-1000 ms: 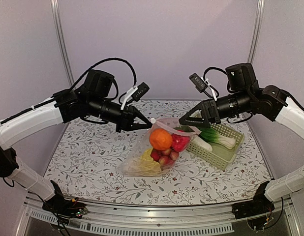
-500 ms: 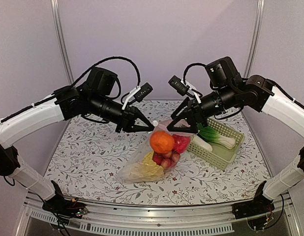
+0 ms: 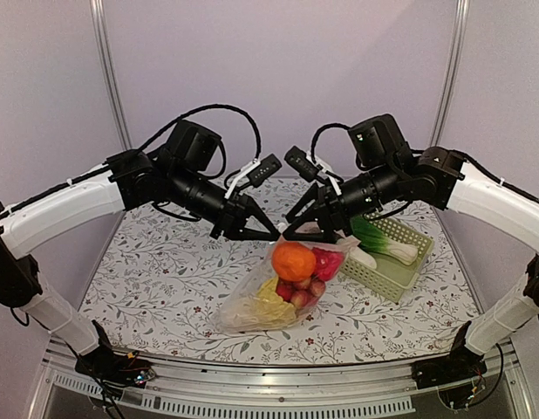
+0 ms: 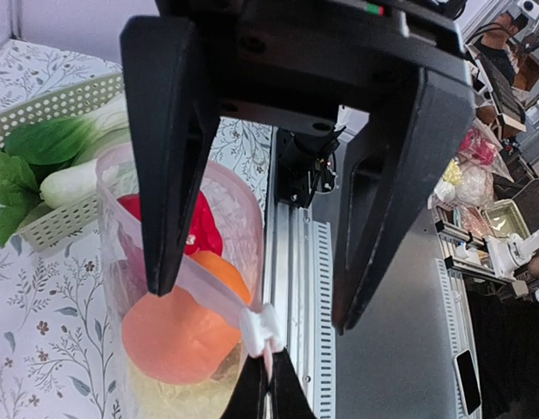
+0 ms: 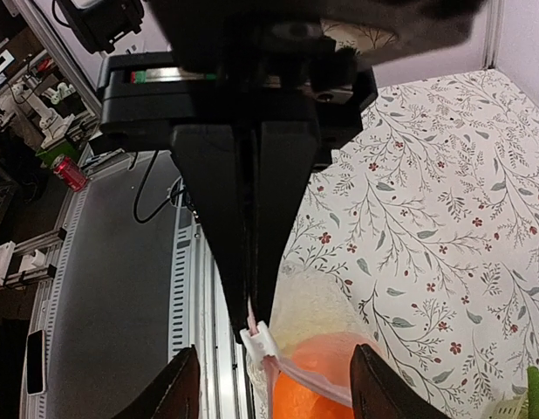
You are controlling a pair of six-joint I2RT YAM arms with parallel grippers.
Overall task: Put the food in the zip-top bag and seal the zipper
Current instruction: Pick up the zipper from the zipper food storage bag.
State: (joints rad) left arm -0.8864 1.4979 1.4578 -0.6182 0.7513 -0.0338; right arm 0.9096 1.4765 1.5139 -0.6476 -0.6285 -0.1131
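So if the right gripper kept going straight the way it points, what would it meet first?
Most likely the zipper, at its white-tabbed end, which lies between the open fingers of the right gripper. Just behind sits the left gripper, shut on that end. Depth is unclear.

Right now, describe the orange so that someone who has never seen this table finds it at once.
On the floral table, a clear zip-top bag is at the centre, beside the green basket. The orange lies uppermost inside it: a smooth, round, bright orange ball, unlike the red fruit beside it and the pale yellow cabbage below.
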